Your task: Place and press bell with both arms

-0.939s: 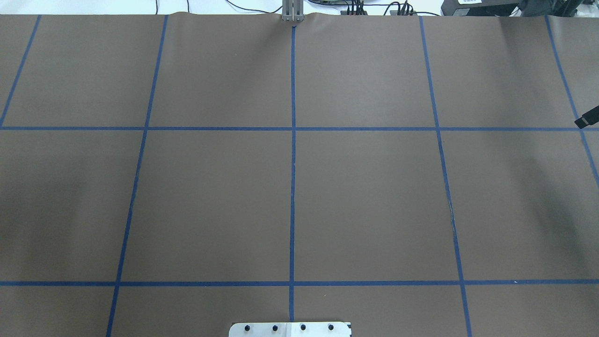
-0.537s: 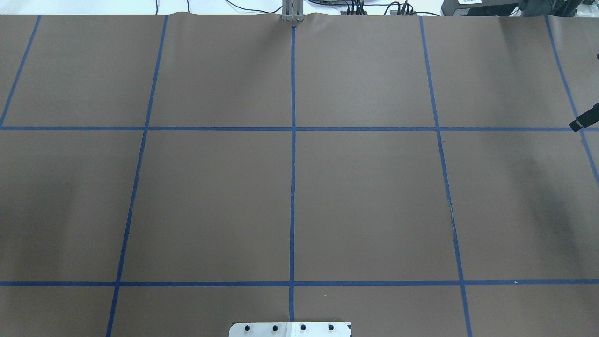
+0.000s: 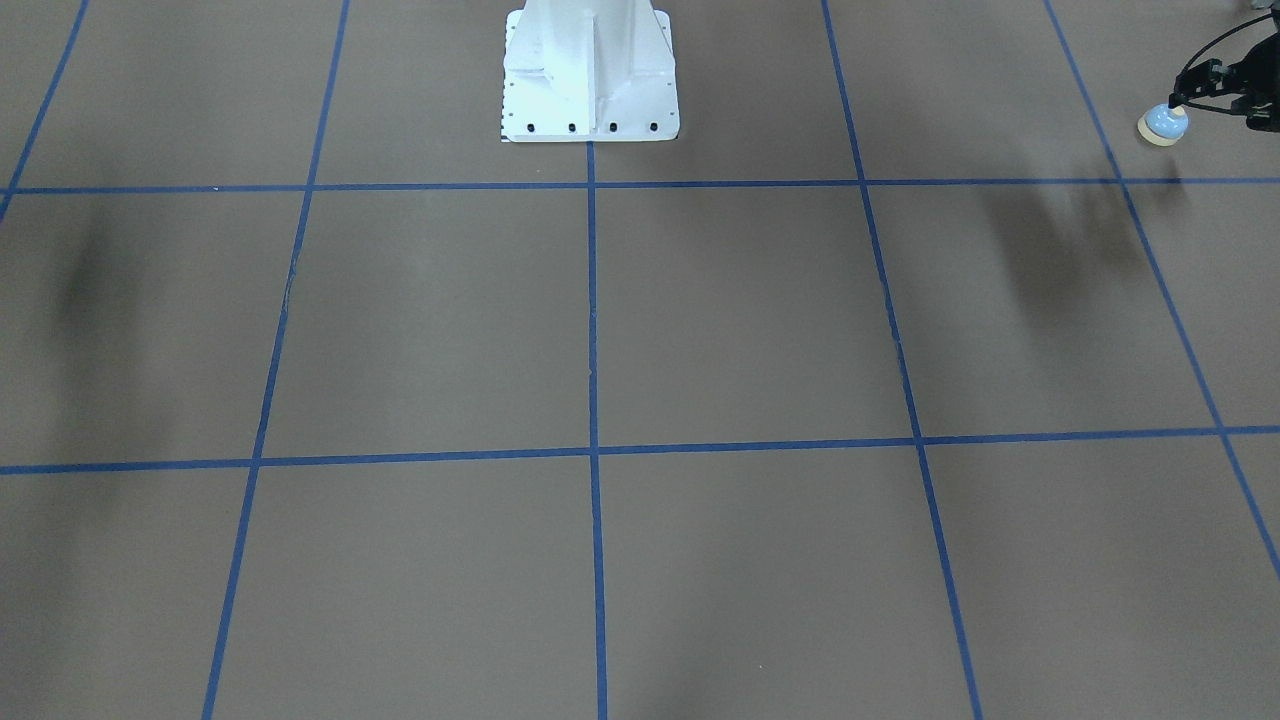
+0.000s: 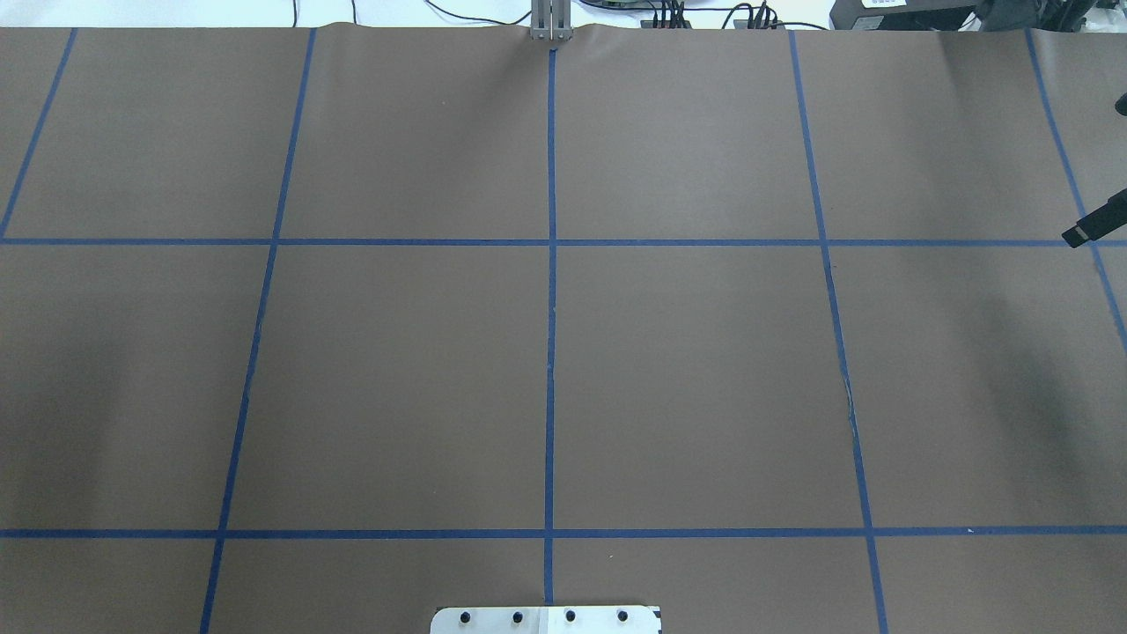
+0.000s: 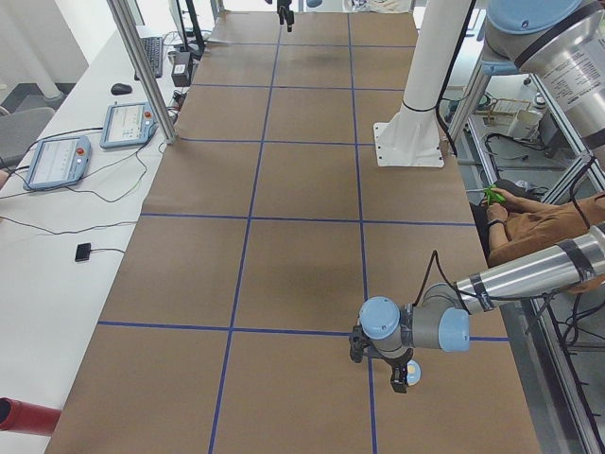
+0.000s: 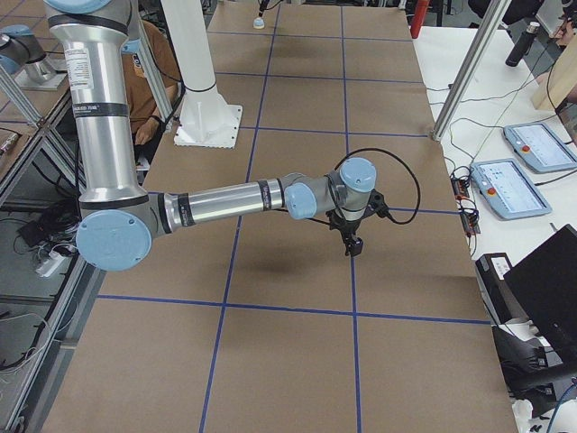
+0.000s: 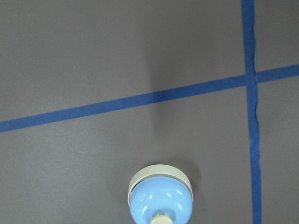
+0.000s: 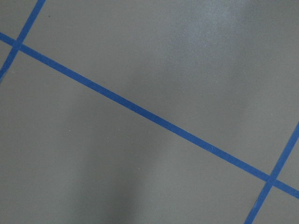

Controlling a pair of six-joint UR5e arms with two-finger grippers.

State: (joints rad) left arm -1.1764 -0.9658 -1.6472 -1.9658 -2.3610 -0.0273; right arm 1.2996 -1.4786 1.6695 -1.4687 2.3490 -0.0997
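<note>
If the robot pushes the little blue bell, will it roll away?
Probably not: the bell has a wide round cream base, so it should slide rather than roll. Its shiny dome looks slippery to pinch. It looks tiny beside the left arm, so it is likely light.

A brown surface [image 4: 396, 379] gridded with blue tape [image 4: 551, 352] lies under even light; a white side desk [image 5: 47, 284] holds a tablet [image 5: 59, 161] and cables.

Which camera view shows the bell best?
The left wrist-mounted view: the bell is large there, blue dome on cream base, cut by the lower edge. Front-facing shows it small at upper right; both side views, tiny; overhead and right wrist views, not at all.
</note>
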